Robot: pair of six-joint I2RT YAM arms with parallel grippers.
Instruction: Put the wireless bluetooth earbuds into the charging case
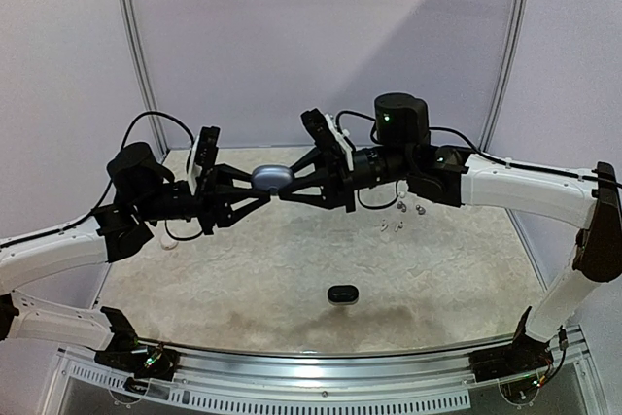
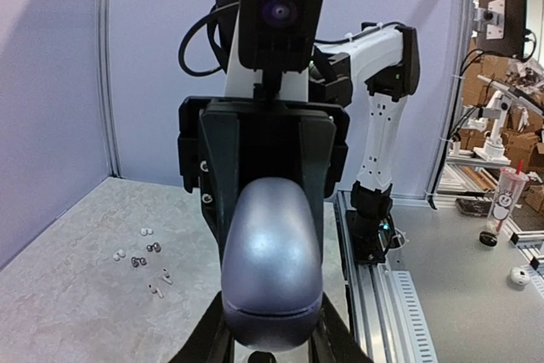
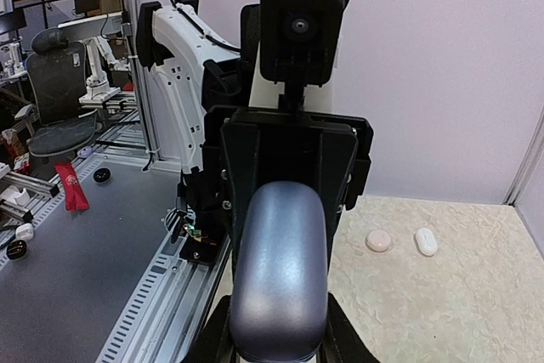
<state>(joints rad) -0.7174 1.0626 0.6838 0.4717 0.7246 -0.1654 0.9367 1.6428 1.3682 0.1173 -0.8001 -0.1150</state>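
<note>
Both arms pinching the case mid-air, earbuds not touched yet

The grey charging case [image 1: 272, 178] hangs above the middle of the desk [image 1: 243, 269]. The left gripper [image 1: 258, 186] has its fingers clamped on one end and the right gripper [image 1: 290, 185] has its fingers clamped on the other. The lid looks closed from both wrist views, so I'd call this the get-the-case-open step. The earbuds [image 1: 398, 213] sit in a loose scatter on the desk under the right arm, well apart from the case. A small black case [image 1: 342, 293] is down near the front edge. Next move, I reckon: one side holds the base steady while the other works the lid up. It's a smooth, rounded shell, so it could slip. After that comes the picking up of those tiny buds.
</note>
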